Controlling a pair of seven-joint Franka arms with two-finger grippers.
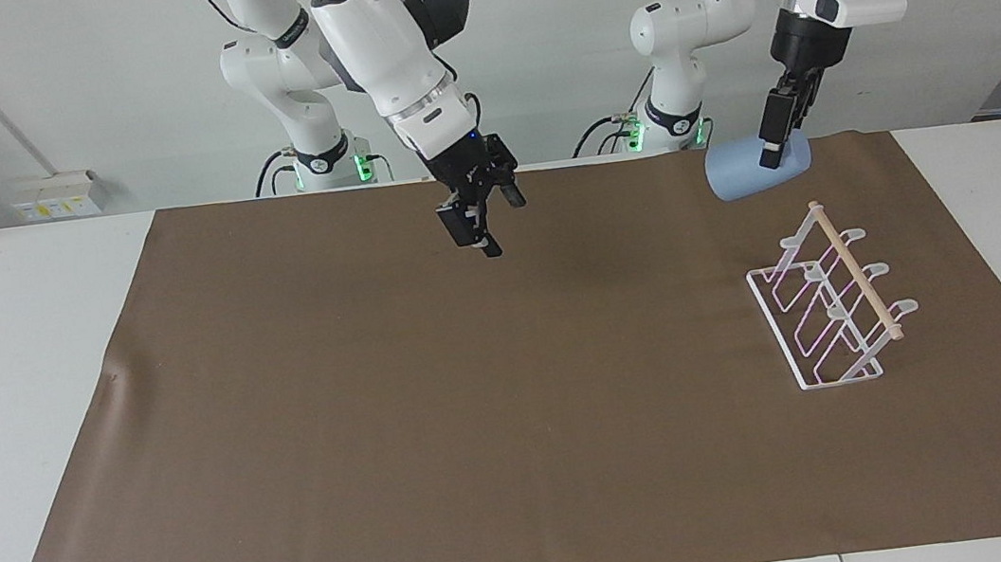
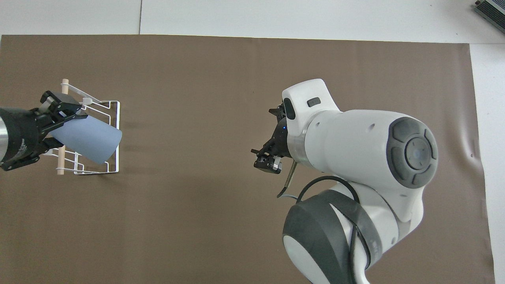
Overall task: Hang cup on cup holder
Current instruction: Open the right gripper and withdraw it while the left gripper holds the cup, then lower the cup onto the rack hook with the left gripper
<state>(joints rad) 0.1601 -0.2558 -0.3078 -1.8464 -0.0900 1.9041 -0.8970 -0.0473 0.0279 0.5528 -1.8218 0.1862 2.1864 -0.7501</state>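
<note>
Black fingers of the left gripper (image 1: 776,154) pinch the light blue cup (image 1: 756,167) (tipped on its side) in the air over the white wire cup holder (image 1: 833,307), which stands on the brown mat (image 1: 441,422) toward the left arm's end. Over the mat's middle the right gripper (image 1: 482,226) points down, its fingers too unclear to judge.

The cup (image 2: 85,138) hides part of the cup holder (image 2: 112,136).

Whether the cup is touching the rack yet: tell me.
Apart. In the facing view the cup, held in the left claw, hangs in the air with brown mat showing between it and the rack.
</note>
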